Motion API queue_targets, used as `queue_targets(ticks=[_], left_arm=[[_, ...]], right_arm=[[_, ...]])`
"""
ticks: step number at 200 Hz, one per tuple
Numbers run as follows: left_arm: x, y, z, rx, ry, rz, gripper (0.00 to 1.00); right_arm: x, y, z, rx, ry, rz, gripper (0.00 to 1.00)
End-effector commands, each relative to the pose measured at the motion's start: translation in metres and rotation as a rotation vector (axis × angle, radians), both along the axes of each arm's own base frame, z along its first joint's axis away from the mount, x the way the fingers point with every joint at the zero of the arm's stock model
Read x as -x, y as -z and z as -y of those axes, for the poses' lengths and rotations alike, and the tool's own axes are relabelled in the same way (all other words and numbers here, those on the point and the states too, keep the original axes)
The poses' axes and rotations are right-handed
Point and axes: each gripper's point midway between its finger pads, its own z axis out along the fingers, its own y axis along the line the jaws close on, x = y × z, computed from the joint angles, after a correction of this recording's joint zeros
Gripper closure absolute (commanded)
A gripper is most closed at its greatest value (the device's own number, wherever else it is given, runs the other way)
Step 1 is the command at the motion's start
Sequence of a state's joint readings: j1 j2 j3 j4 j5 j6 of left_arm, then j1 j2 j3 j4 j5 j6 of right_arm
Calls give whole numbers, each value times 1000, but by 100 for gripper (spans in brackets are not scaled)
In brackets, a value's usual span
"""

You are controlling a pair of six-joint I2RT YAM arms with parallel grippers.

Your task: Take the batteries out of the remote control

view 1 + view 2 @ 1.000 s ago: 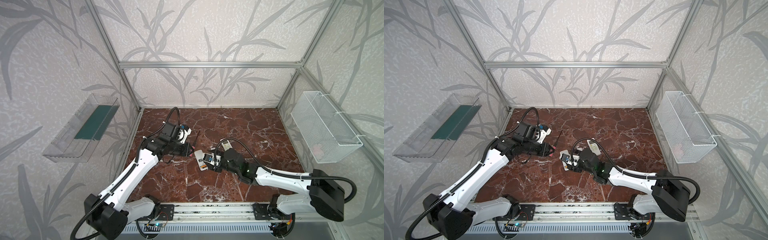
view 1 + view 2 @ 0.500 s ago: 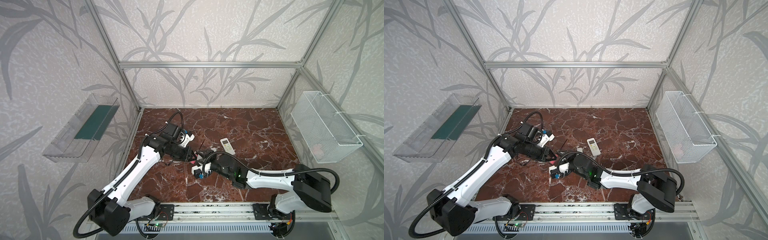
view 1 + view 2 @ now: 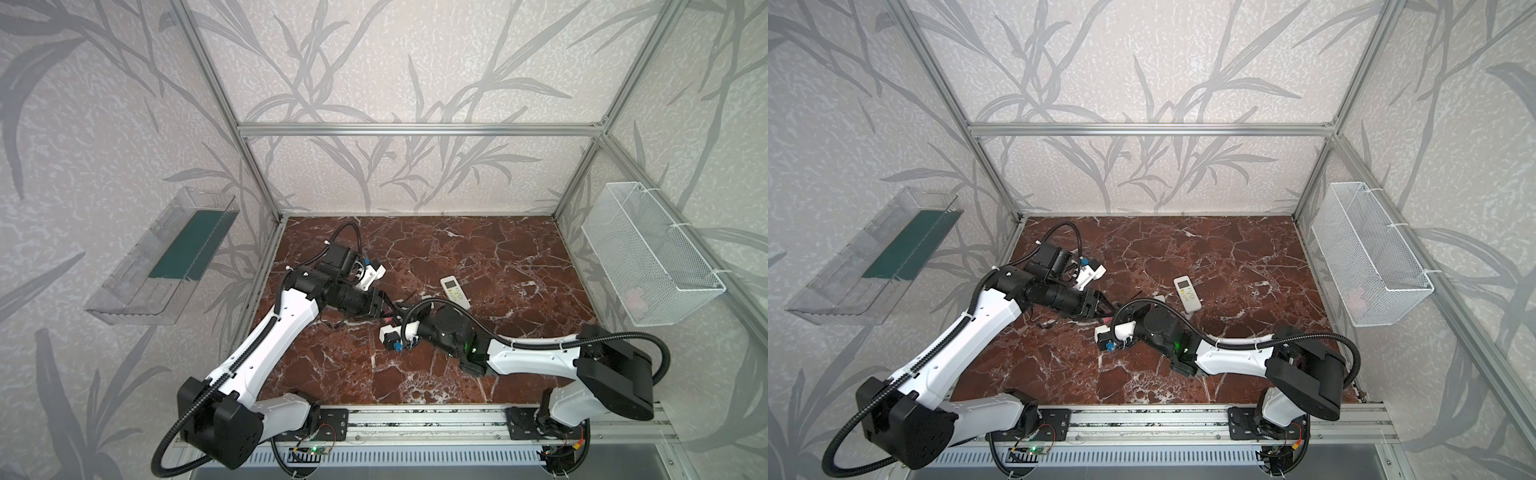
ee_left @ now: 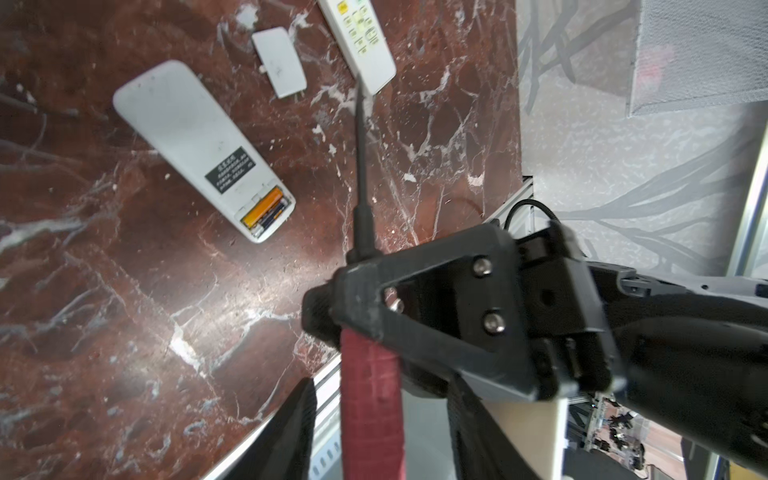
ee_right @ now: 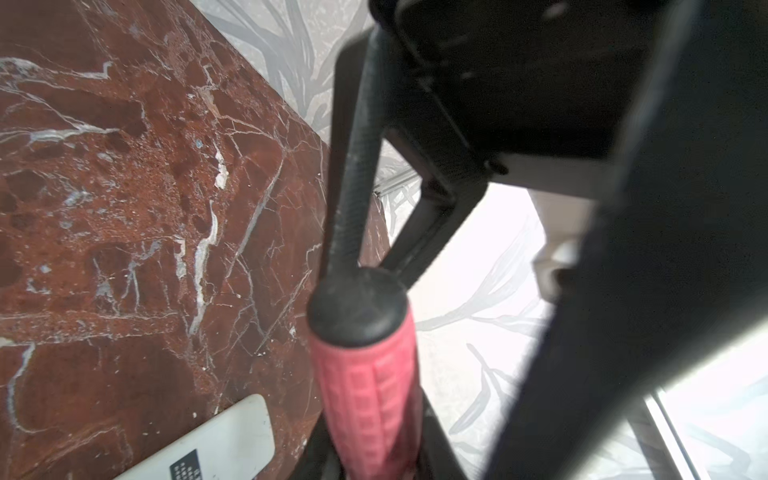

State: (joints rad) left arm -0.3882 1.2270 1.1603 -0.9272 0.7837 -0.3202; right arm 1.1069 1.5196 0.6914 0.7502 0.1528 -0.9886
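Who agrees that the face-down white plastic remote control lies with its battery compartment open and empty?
Wrong on one point: it is not empty. The left wrist view shows yellow-orange cylindrical batteries lying in the open compartment of the face-down white plastic remote control.

Evenly, softly lit in both top views, with faint shadows only. Pale glare across the glossy surface. Blurred up close: the screwdriver handle. Overexposed white behind it.
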Motion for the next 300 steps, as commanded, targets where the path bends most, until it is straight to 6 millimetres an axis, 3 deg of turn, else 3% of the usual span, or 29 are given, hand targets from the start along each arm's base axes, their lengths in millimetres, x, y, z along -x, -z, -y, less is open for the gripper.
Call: queue_targets(ticks=[1, 45, 51, 75, 89, 125, 161, 191, 255, 300], left_arm=[[-14, -41, 5, 99, 10, 204, 34], [-50, -100, -16, 147, -162, 698, 31], [-55, -107, -22, 145, -205, 766, 30], [-63, -116, -43, 126, -328, 944, 28], [-61, -113, -43, 125, -312, 1006, 29], [-53, -89, -14, 226, -130, 1055, 33], [-36, -85, 26, 346, 52, 1146, 34], [-34, -80, 56, 352, 123, 1179, 36], [-55, -82, 79, 392, 77, 1155, 47], [-56, -81, 96, 441, 129, 1090, 71]], right_arm=[[4, -32, -5, -175, 2, -117, 100], [-13, -60, 20, -459, 79, -509, 100], [-26, -65, 31, -506, 113, -550, 100], [-39, -88, 51, -632, 184, -673, 100], [-49, -101, 65, -705, 233, -735, 100], [-60, -132, 89, -823, 285, -921, 100], [-54, -155, 91, -892, 242, -995, 100], [-54, -155, 87, -914, 246, -1068, 100], [-53, -155, 87, -933, 257, -1118, 100], [-54, -153, 90, -951, 273, -1123, 100]])
